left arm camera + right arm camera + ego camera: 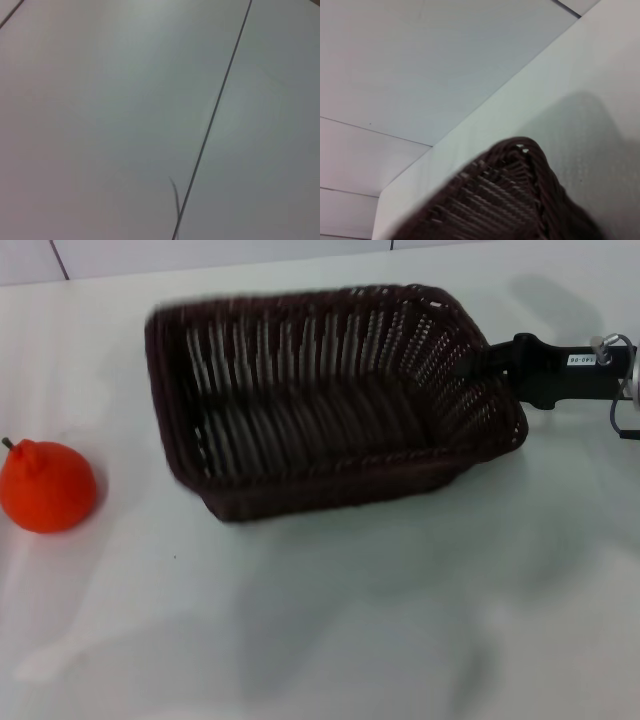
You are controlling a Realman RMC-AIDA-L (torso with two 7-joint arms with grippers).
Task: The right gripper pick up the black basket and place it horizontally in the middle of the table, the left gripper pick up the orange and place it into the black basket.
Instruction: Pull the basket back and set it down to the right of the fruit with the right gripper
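The black basket, judged light and stiff, is gripped at its right end rim by the right pincer and held tilted over the bench, while the orange is left apart at the left.

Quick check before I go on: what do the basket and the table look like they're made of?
The black basket, held at its end by the right gripper, looks like dark woven wicker or rattan: vertical strands with gaps, braided rim. The table looks like smooth glossy white laminate or plastic, showing soft sheen and shadows.
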